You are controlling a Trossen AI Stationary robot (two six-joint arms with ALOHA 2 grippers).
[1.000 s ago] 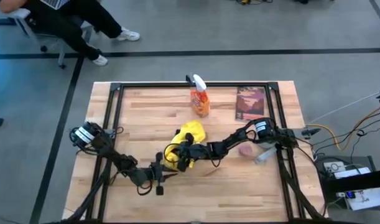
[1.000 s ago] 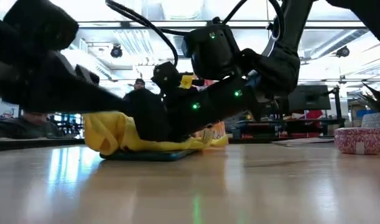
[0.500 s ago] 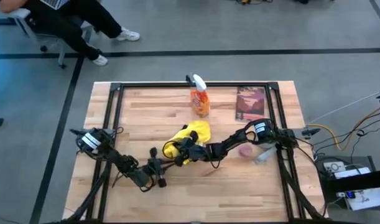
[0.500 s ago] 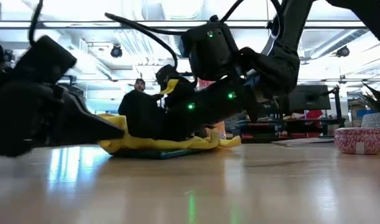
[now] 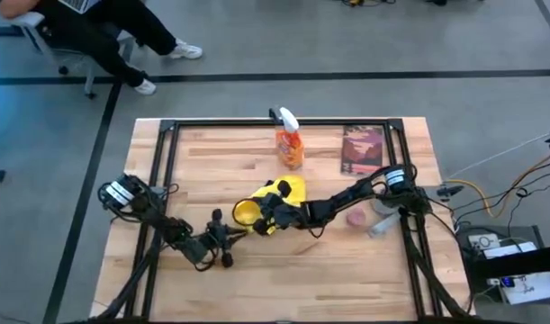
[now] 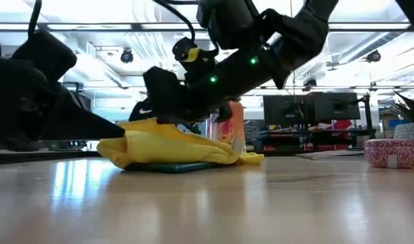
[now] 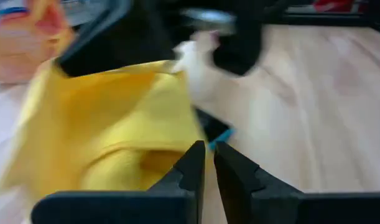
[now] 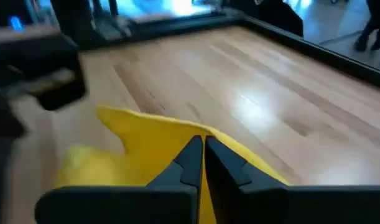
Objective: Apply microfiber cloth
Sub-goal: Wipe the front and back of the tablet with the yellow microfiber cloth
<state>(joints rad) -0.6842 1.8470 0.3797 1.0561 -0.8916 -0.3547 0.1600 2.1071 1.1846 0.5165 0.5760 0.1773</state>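
Bright yellow soft microfiber cloth [image 5: 273,197] bunched mid-surface over dark flat tablet [image 6: 167,167]. Right claw [image 5: 267,205] raised off heap since a second ago, fingers pressed together on cloth. Left claw [image 5: 226,243] brought nearer, fingers closed, empty. Wiping judged under way.

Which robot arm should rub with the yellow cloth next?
The right. Its gripper is already on top of the cloth, while the left gripper is held beside it above the table.

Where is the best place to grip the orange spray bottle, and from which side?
Probably the narrow neck under the white trigger of the spray bottle, coming from the front edge of the table. It stands upright, and its trigger points toward the far-left side.
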